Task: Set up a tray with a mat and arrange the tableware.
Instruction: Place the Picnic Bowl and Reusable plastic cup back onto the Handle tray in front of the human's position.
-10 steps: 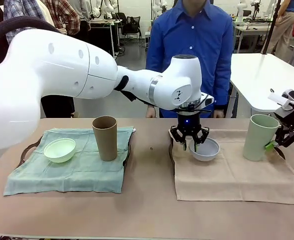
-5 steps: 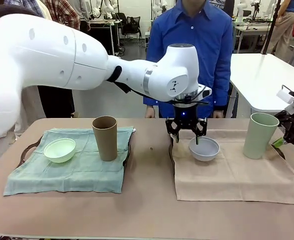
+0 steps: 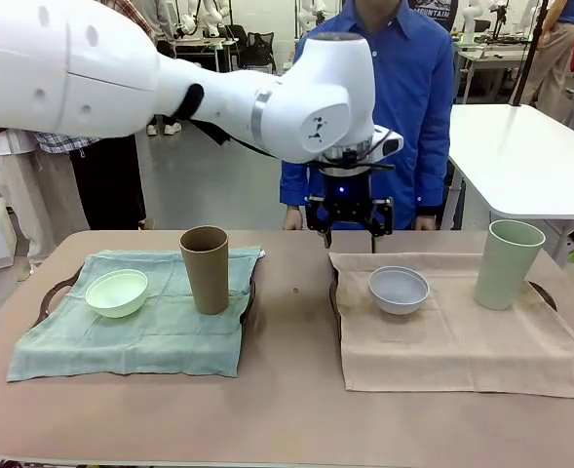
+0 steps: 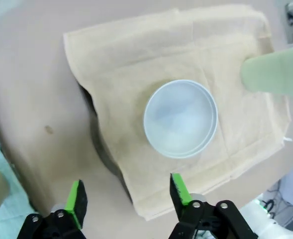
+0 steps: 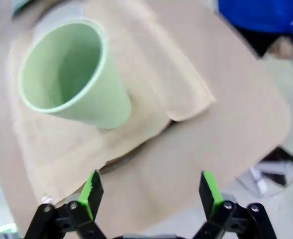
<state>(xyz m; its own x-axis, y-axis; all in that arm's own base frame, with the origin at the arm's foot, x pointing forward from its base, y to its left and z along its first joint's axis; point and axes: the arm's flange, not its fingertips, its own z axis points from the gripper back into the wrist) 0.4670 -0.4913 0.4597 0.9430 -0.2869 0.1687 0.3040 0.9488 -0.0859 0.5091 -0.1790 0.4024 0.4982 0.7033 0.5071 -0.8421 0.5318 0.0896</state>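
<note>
A white bowl (image 3: 399, 289) (image 4: 181, 118) rests on the beige mat (image 3: 462, 336) (image 4: 136, 59) with a pale green cup (image 3: 506, 265) (image 5: 74, 74) upright at the mat's right. My left gripper (image 3: 350, 229) (image 4: 128, 193) hangs open and empty above the mat's far left corner, apart from the bowl. In the right wrist view my right gripper (image 5: 151, 191) is open and empty, off the mat's corner beside the pale green cup. On the left, a brown cup (image 3: 206, 268) and a mint green bowl (image 3: 117, 292) stand on a teal mat (image 3: 140, 336) over a tray (image 3: 57, 291).
A dark tray edge (image 3: 333, 292) (image 4: 99, 144) shows under the beige mat's left side. A person in a blue shirt (image 3: 374, 78) stands at the far edge of the table. Bare tabletop (image 3: 291, 322) lies between the two mats and along the front.
My left gripper let go of the white bowl, opened, and rose back toward the far edge. My right gripper drew away to the right from the pale green cup.
</note>
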